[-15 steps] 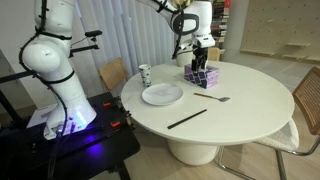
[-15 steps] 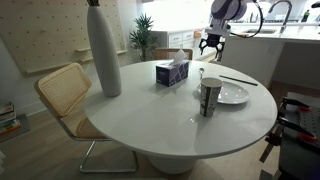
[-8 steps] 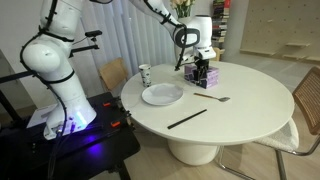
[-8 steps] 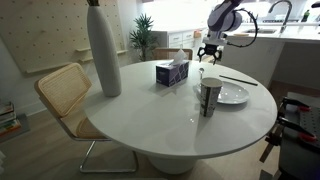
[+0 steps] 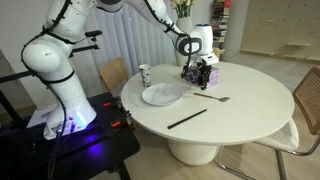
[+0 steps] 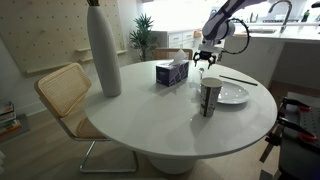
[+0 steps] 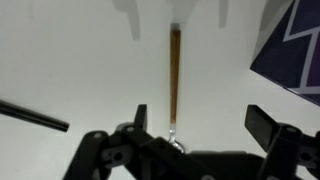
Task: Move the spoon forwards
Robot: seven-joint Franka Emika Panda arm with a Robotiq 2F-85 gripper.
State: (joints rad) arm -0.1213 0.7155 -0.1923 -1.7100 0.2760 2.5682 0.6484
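The spoon [image 5: 212, 98] lies flat on the round white table [image 5: 240, 115], between the white plate [image 5: 162, 95] and the table's far side. In the wrist view the spoon [image 7: 174, 80] shows as a thin handle running up the picture. Its bowl end is partly hidden under the gripper body. My gripper [image 5: 200, 73] hangs low over the table beside the dark tissue box [image 5: 205, 79], a little short of the spoon. Its fingers [image 7: 200, 125] are spread wide and hold nothing. It also shows in an exterior view [image 6: 207, 63], where I can make out the spoon.
A long thin black stick [image 5: 187, 118] lies near the table's front edge and shows at the wrist view's left [image 7: 35, 115]. A small cup [image 5: 144, 74], a tall grey vase [image 6: 104, 50] and the tissue box [image 7: 295, 50] stand on the table. Chairs surround it.
The arm has come down from above the tissue box to just over the table and shifted slightly toward the spoon. The spoon, plate and stick have not moved.
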